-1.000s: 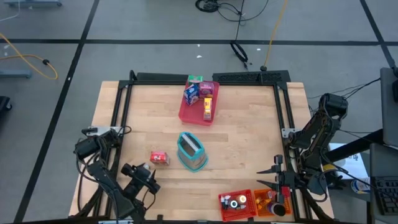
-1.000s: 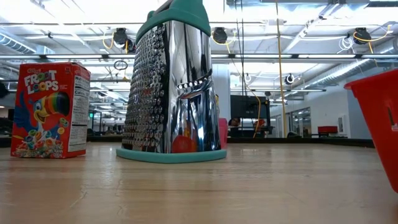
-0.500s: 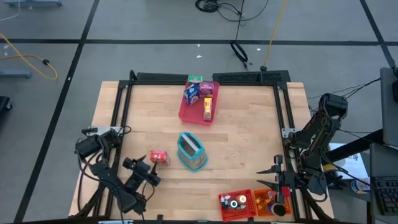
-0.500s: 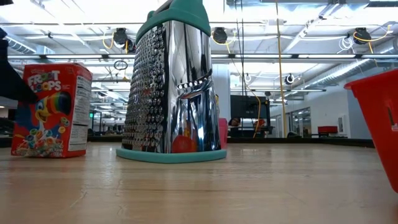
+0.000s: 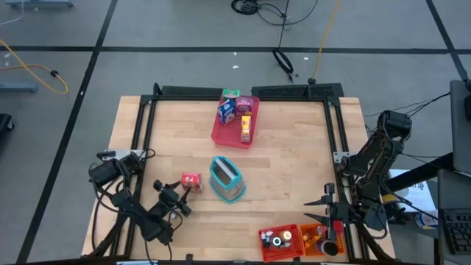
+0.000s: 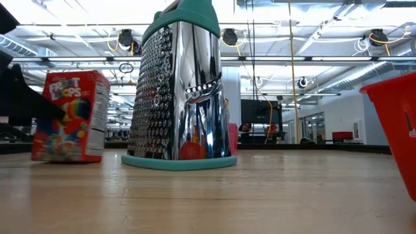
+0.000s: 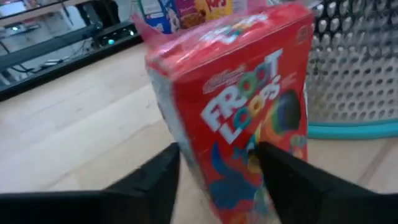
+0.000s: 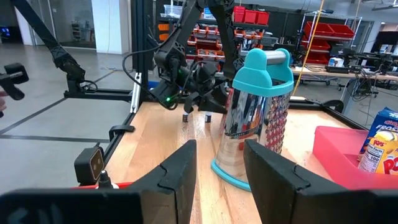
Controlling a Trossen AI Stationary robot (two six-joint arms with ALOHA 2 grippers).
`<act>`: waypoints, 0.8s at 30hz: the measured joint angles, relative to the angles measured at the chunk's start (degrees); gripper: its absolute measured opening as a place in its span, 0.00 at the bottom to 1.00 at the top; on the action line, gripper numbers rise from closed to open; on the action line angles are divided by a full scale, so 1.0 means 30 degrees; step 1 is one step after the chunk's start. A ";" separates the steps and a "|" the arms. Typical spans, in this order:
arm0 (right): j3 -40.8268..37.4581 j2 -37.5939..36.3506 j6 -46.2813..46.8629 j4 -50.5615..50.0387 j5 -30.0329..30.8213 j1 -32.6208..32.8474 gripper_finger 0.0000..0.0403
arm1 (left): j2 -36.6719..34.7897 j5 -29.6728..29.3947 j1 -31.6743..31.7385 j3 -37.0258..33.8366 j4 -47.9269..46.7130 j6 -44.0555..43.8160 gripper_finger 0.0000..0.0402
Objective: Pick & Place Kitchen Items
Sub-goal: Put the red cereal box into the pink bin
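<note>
A small red Froot Loops box [image 5: 191,181] stands left of a steel grater [image 5: 227,179] with a teal top and base. My left gripper [image 5: 179,197] is at the box's near left side, its fingers closed in on the box [image 7: 236,118]. In the low view the box [image 6: 71,117] leans, its lower edge on the table. My right gripper [image 5: 328,210] waits open at the table's right edge, with nothing between its fingers [image 8: 180,174]. More packets [image 5: 234,110] lie in the pink tray [image 5: 221,136] at the far middle. My left gripper has the Froot Loops box's lower part [image 7: 217,180] between its two fingers [image 7: 155,180], one on each side. The fingers come nearly level from the table's near left side. The box is tilted, with its bottom edge [image 6: 65,159] on the table.
The grater [image 6: 182,84] stands close to the right of the box. A red bin [image 5: 280,241] and an orange bin [image 5: 315,239] with small items sit at the near right. A black frame [image 5: 147,140] runs round the tabletop.
My left gripper has sunk and gone toward the box, away from the table's near edge, and its fingers have closed in on the box. The box has shifted a little toward the grater and tipped out of upright.
</note>
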 joint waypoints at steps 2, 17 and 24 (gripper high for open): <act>0.0000 0.0000 0.0000 -0.0033 0.0000 -0.0006 0.31 | 0.0000 -0.0173 0.0017 -0.0198 0.0380 0.0135 0.42; 0.0000 0.0000 0.0000 -0.0270 0.0000 -0.0007 0.31 | -0.0040 -0.1237 -0.0027 -0.0219 0.0198 -0.0054 0.01; 0.0000 0.0000 0.0000 -0.0277 0.0000 0.0000 0.31 | -0.1920 -0.1175 -0.0397 -0.0212 -0.0763 -0.0267 0.00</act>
